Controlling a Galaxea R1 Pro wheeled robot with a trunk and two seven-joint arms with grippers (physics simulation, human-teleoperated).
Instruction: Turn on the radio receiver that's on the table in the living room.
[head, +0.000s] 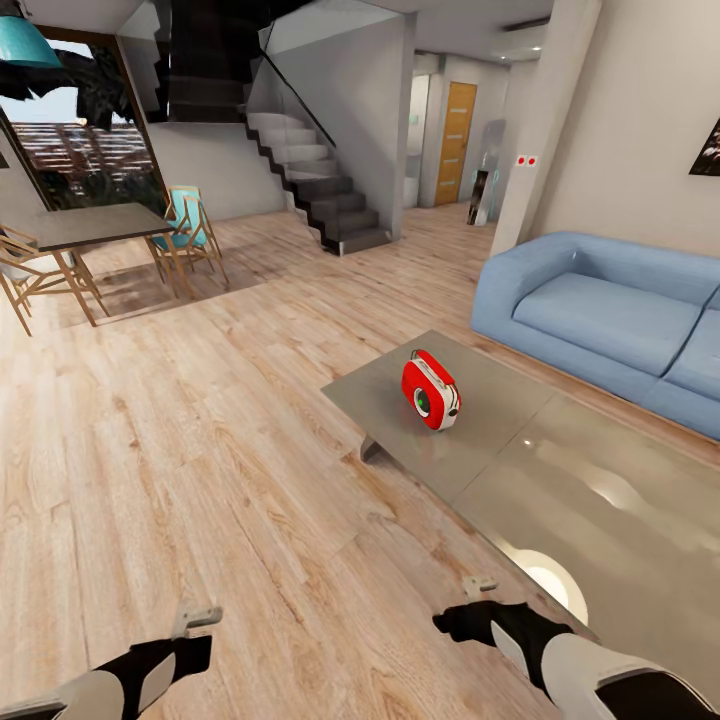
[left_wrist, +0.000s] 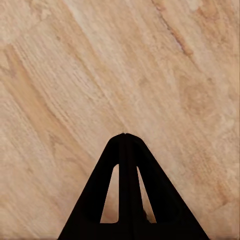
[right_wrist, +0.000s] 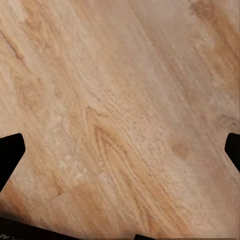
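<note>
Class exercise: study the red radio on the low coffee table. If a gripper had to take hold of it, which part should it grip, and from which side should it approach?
Probably the thin top handle of the radio receiver, approached from above: it stands upright on the table with open space overhead. The rounded, glossy-looking body seems likelier to slip.

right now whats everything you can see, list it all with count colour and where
radio receiver: 1, bright red with white trim, upright on the far-left part of the table
table: 1, glossy grey-beige, low, ahead and to the right
sofa: 1, light blue, behind the table by the right wall
dining table: 1, dark top, far left
chairs: at least 2, light wood, one with a teal seat, around the dining table
staircase: 1, grey, far centre
door: 1, orange-brown, down the hallway
lamp: 1, teal, hanging top left
floor: light wood planks, under both arms
left gripper: 1, black, jaws shut, over the floor
right gripper: 1, black, jaws wide open, over the floor
</note>
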